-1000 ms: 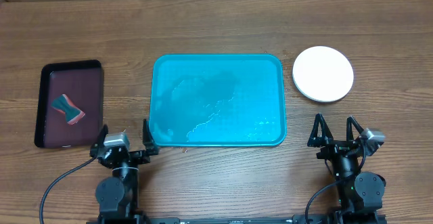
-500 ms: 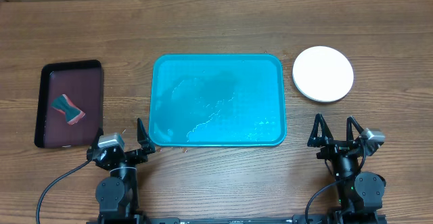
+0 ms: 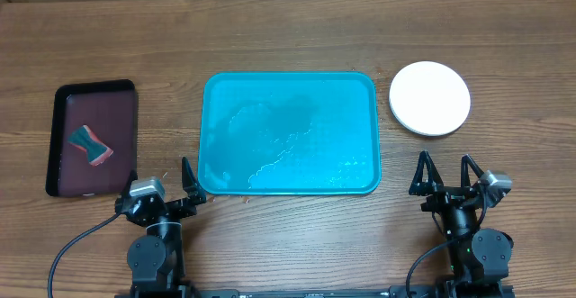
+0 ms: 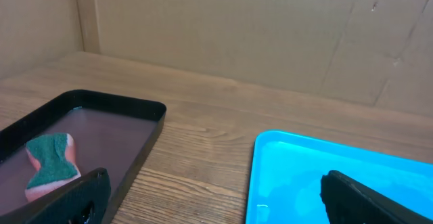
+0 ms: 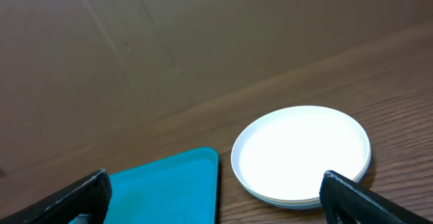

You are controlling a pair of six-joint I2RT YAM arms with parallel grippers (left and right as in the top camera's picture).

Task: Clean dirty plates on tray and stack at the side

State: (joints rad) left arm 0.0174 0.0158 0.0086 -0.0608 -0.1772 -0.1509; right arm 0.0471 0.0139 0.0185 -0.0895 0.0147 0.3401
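Note:
The turquoise tray point(image 3: 288, 133) lies mid-table with no plates on it; its surface looks wet. It also shows in the left wrist view point(image 4: 338, 176) and the right wrist view point(image 5: 162, 187). A white plate point(image 3: 429, 98) lies on the table right of the tray, on top of a stack whose lower rims show in the right wrist view point(image 5: 301, 153). The blue and yellow-green plates are not separately visible. My left gripper point(image 3: 162, 183) is open and empty near the tray's front left corner. My right gripper point(image 3: 444, 174) is open and empty in front of the stack.
A dark maroon-black tray point(image 3: 93, 139) at the left holds a green-and-pink sponge point(image 3: 89, 145); the sponge also shows in the left wrist view point(image 4: 51, 164). A cardboard wall point(image 4: 237, 28) stands behind the table.
My left gripper has barely moved, just slightly to the left. The right arm has not moved.

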